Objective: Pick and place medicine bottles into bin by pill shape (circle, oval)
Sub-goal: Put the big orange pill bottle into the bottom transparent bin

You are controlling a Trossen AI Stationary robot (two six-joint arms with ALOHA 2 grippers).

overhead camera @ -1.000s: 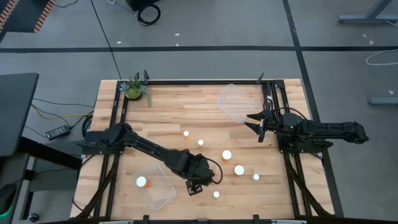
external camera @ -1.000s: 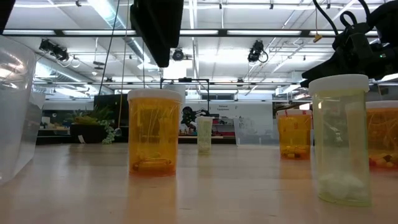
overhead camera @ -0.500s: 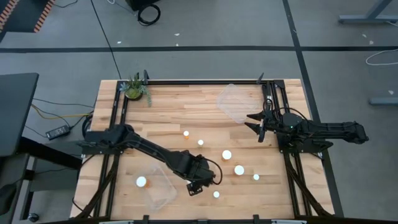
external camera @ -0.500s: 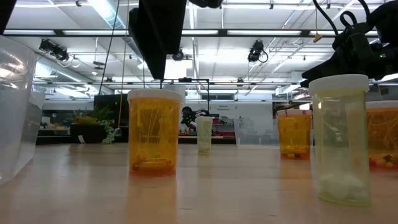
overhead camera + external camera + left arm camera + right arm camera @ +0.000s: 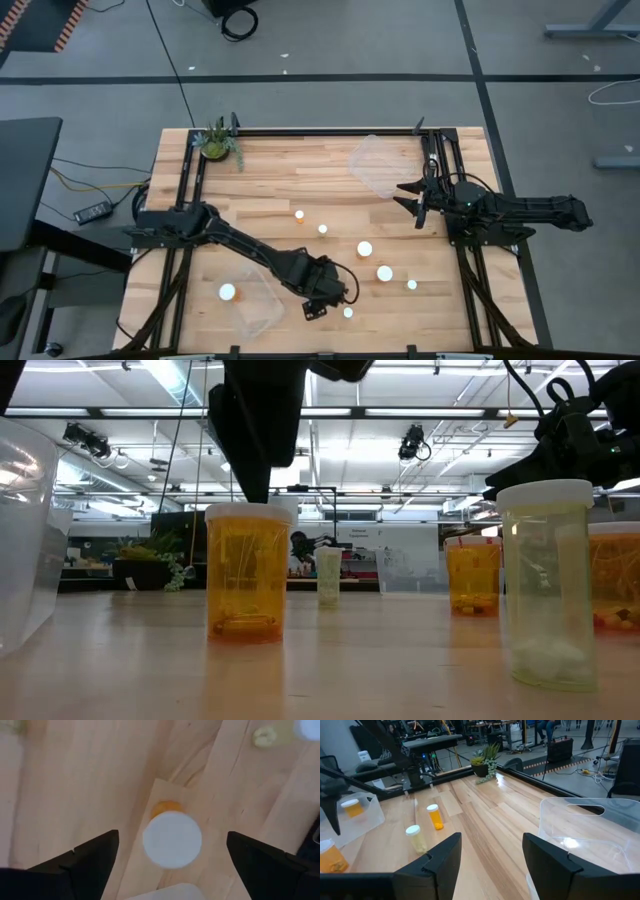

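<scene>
Got my left end effector (image 5: 170, 857) hanging right over a white-capped medicine bottle (image 5: 172, 839) near the front of the worktop (image 5: 300, 180), fingers spread wide either side, nothing grabbed. Right end effector (image 5: 415, 205) is parked released beside the clear bin (image 5: 378, 165).

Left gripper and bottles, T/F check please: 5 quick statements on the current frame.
1. The left gripper is open above a white-capped bottle. True.
2. The right gripper holds a bottle. False: its open fingers hold nothing, beside the clear bin at the table's far right.
3. One bottle already sits in the clear bin near the left arm. True.
4. All bottles lie on their sides. False: those in the low view, such as the orange one, stand upright.
5. A potted plant stands at the table's far left corner. True.
</scene>
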